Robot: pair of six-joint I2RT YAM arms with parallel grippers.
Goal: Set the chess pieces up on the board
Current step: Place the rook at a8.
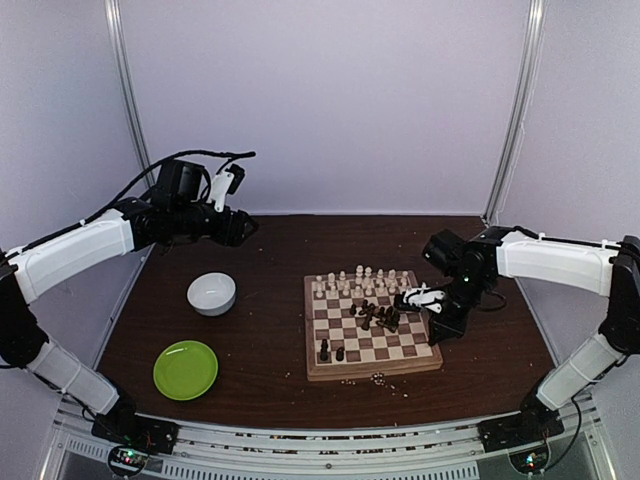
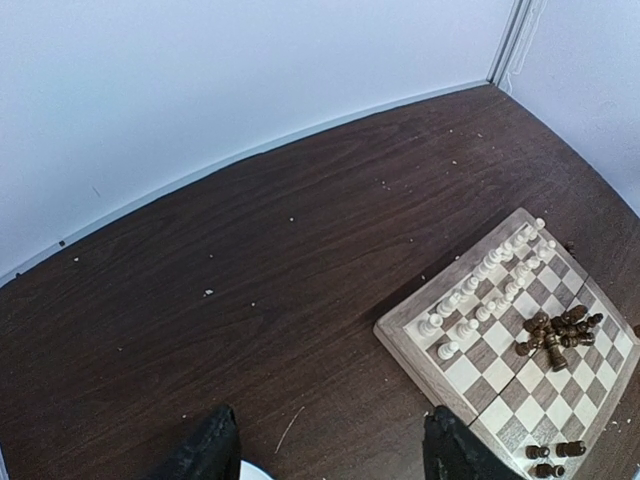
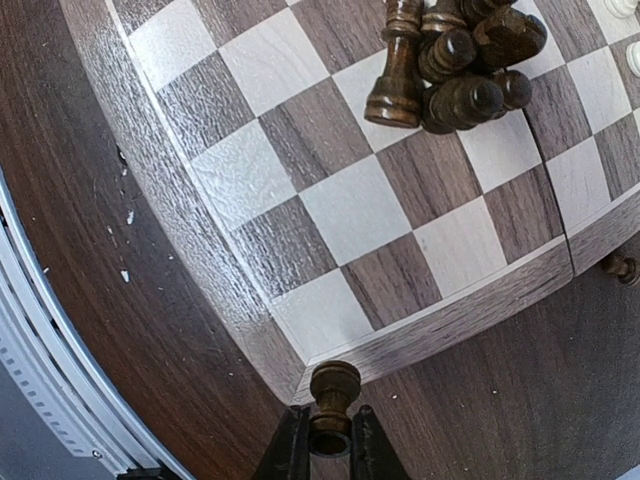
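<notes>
The right gripper is clamped on one dark pawn, which is held base-forward just outside a corner of the board. The open squares lie directly ahead of it, short of the heap of fallen dark pieces. This arm is by far the nearer; the left gripper hangs with its fingers apart and empty over the bench, well away from the board. The pawn's base shows beyond the fingertips. Its height above the board cannot be judged, and the edge where two dark pieces stand is cut off in the right wrist view.
</notes>
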